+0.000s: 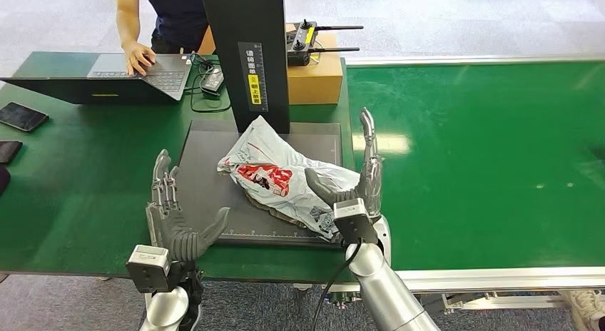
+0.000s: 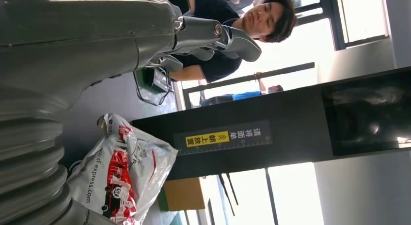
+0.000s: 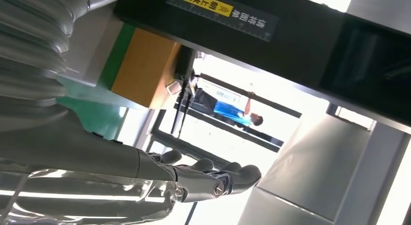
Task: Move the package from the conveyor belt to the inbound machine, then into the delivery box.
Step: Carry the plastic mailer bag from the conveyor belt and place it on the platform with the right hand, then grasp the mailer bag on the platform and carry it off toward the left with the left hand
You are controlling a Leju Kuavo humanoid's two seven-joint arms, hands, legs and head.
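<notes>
Right hand (image 1: 354, 182) first: fingers straight and pointing away from the robot, thumb swung out to the inside and held in the air above the near right edge of the package (image 1: 285, 180), palm standing beside it. The fingers are spread, not wrapped round the bag; touching it with the thumb, no, gripping it, no. In the right wrist view the same fingers (image 3: 213, 179) run out flat with air past the tips.

Left hand (image 1: 175, 215) now: fingers up and apart, thumb cocked out toward the bag, nothing in the palm. It stands at the near left corner of the scanner platform (image 1: 207, 167), apart from the package.

The package is a crumpled white plastic courier bag with red print, lying on the dark platform of the inbound machine, right at the foot of its black column (image 1: 246, 53). The column carries a yellow label (image 1: 253, 83).

Further out: green conveyor belt (image 1: 485, 153) to the robot's right. Behind the column, a cardboard box (image 1: 314, 78) with a remote controller (image 1: 301, 42) on top. On the green table (image 1: 78, 174), far left, a person's hand (image 1: 139, 58) rests on a laptop (image 1: 107, 75), with a phone (image 1: 21, 116) near the edge.
</notes>
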